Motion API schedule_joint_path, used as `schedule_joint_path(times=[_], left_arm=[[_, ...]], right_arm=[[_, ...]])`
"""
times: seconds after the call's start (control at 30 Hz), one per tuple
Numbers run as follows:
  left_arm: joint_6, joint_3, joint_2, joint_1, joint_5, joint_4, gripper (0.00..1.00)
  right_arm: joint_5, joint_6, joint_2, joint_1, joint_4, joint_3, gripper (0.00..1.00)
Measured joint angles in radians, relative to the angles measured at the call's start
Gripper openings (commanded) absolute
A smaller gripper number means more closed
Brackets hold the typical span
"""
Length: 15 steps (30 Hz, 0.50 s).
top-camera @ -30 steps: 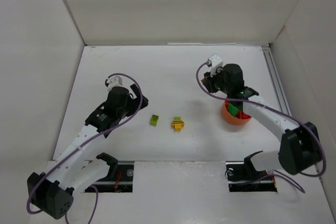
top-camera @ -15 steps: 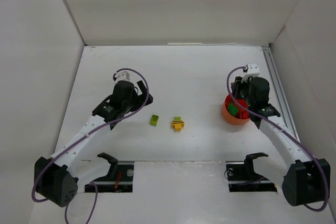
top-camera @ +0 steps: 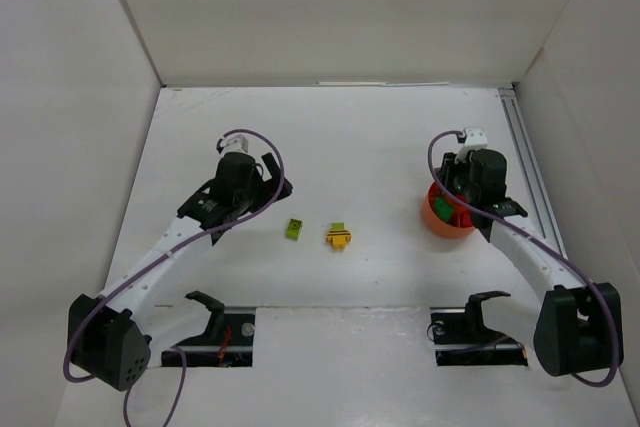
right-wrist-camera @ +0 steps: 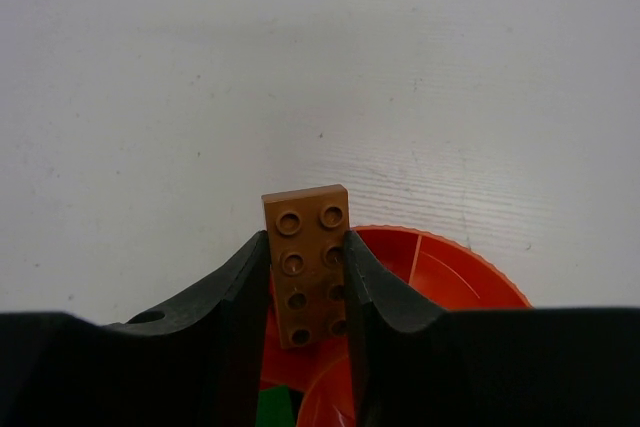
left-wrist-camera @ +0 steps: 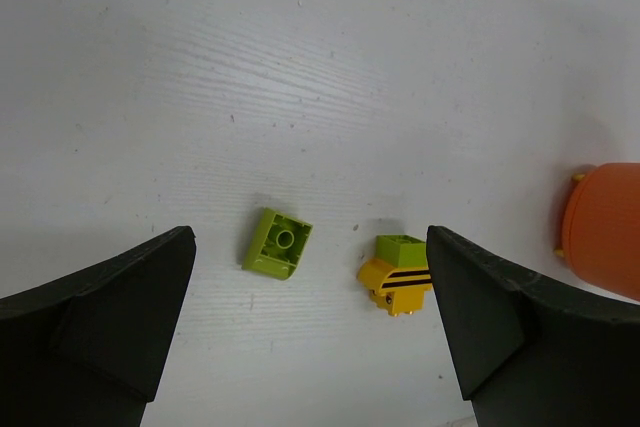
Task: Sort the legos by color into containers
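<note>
White table (top-camera: 350, 137) under even light, plain white walls (top-camera: 330, 7) around.

Robot lab test cell, white table (top-camera: 340, 137) boxed by plain white panels (top-camera: 330, 7), 2 bolted arms (top-camera: 170, 247)

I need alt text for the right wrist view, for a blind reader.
The right gripper pinches a small brown studded plastic plate above a round orange-red plastic bowl on a white table.

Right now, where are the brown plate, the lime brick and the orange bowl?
brown plate (right-wrist-camera: 310, 262): right wrist view, middle of its studded face.
lime brick (left-wrist-camera: 277, 243): left wrist view, top face beside its single stud.
orange bowl (top-camera: 436, 223): top external view, near-left outer wall.
</note>
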Motion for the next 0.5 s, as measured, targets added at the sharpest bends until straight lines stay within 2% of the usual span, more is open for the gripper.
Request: schedule_joint_path(times=[0.23,0.27,0.3,0.37,0.5], left_arm=[[0.000,0.000,0.002,0.000,0.001,0.000,1.00],[0.000,0.000,0.002,0.000,0.001,0.000,1.00],[0.000,0.000,0.002,0.000,0.002,0.000,1.00],[0.000,0.000,0.002,0.000,0.002,0.000,1.00],[0.000,0.000,0.002,0.002,0.003,0.000,1.00]], right_arm=[[-0.004,0.020,-0.010,0.000,0.020,-0.035,0.48],[-0.004,0.024,-0.015,0.000,0.020,-0.037,0.52],[-0.003,0.028,-0.021,0.000,0.020,-0.039,0.61],[-0.003,0.032,-0.036,0.000,0.023,-0.049,0.68],[-0.003,0.035,-0.070,0.000,0.023,-0.060,0.69]])
